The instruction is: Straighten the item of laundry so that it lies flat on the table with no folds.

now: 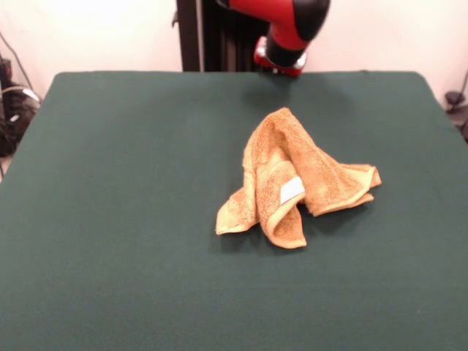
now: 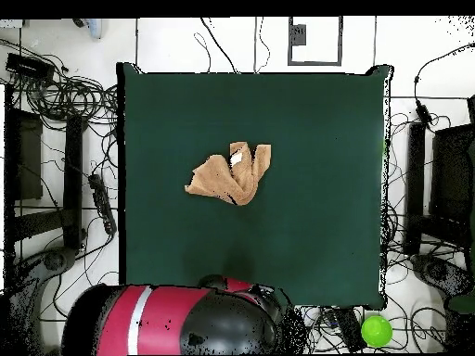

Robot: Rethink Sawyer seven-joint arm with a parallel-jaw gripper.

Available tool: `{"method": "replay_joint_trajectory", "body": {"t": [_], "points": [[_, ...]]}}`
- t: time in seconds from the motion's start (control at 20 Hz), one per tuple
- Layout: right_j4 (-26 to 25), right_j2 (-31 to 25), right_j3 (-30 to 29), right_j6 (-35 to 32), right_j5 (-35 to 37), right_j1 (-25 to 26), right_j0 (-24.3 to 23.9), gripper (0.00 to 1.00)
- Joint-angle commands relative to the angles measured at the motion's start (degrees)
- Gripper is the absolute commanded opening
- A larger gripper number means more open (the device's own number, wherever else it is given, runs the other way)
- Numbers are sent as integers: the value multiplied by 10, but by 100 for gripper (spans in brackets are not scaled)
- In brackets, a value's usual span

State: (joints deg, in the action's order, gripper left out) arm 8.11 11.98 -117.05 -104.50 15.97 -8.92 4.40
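Observation:
The orange-tan towel (image 1: 292, 172) lies crumpled on the dark green table (image 1: 110, 190), a little right of centre in the front view. It is bunched into a peak with folded flaps spreading left and right, and its small white tag (image 1: 292, 190) faces up. In the overhead view the towel (image 2: 227, 176) lies left of the table's (image 2: 315, 204) centre. The red and black arm (image 1: 289, 25) is drawn back at the table's far edge. It also shows in the overhead view (image 2: 176, 320) at the bottom. The gripper shows in both views.
The black pedestal column (image 1: 212, 33) stands behind the table's far edge. In the overhead view, cables and black equipment (image 2: 56, 167) lie on the floor at both sides, and a green ball (image 2: 376, 330) lies beyond the table's bottom right corner.

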Motion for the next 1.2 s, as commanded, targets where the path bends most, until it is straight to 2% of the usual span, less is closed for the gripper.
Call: {"method": "replay_joint_trajectory", "body": {"t": [0.05,0.25,0.4,0.6,0.85,1.2], "points": [[98,-31,146,-160,35,-6,23,100],[99,-32,131,-159,144,-49,16,100],[101,-29,142,-162,208,-51,14,100],[96,-22,143,-171,292,-78,15,100],[83,-14,140,-164,343,-107,15,100],[68,-6,139,-156,377,-129,17,100]]}}
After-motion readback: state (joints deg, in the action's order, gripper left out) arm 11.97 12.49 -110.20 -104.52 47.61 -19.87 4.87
